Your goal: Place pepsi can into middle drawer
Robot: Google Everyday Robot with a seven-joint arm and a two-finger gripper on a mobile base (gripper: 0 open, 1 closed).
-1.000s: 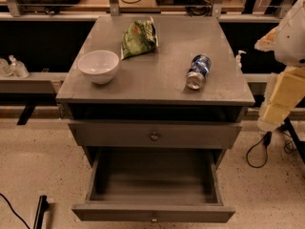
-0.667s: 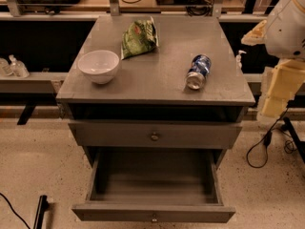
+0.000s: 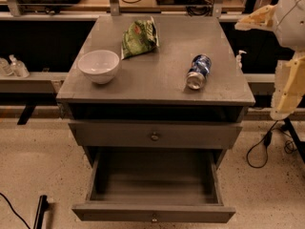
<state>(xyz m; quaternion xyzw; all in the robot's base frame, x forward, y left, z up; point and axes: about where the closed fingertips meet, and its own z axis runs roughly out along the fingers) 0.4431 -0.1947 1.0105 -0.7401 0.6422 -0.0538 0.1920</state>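
One risk starts at the hand (image 3: 287,86), which hangs off the right edge of the worktop (image 3: 162,75), well apart from everything; it is open. The pepsi can (image 3: 199,71) lies on its side near the front right corner, so a nudge could roll it off. It is blue with white markings, silver end facing forward. Below, the middle drawer (image 3: 152,181) stands open; a careless release could miss it.

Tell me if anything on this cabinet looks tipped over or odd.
The pepsi can lies on its side on the cabinet top, not upright. The gripper hangs off to the right, away from it.
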